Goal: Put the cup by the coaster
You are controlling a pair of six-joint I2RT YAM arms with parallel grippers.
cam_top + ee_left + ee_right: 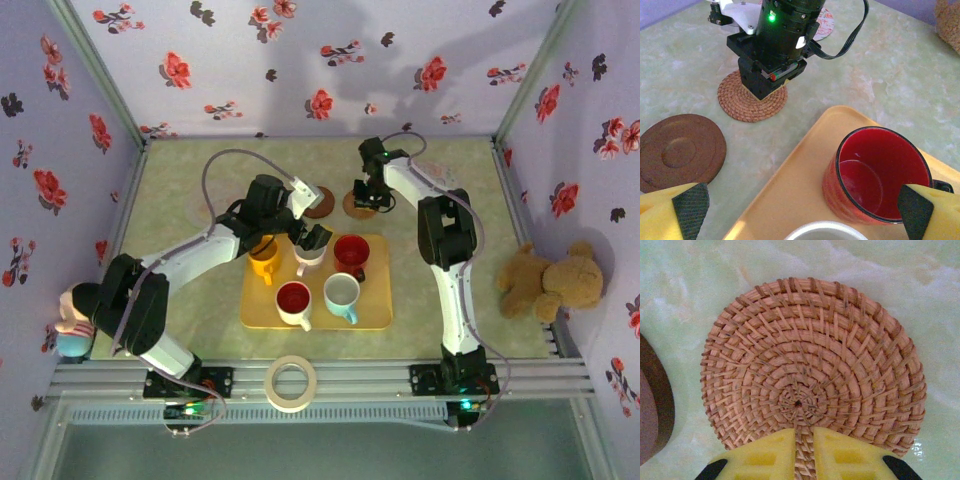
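Note:
The woven coaster lies flat on the table behind the yellow tray. My right gripper stands over the coaster's near rim, its yellow fingers a narrow slit apart with weave showing between them. On the tray stand several cups, among them a red cup. My left gripper hovers open just left of the red cup, with nothing between its pads.
A dark brown coaster lies left of the woven one. A tape roll sits on the front rail, a teddy bear at the right wall, a plush toy at the left. Flowered walls enclose the table.

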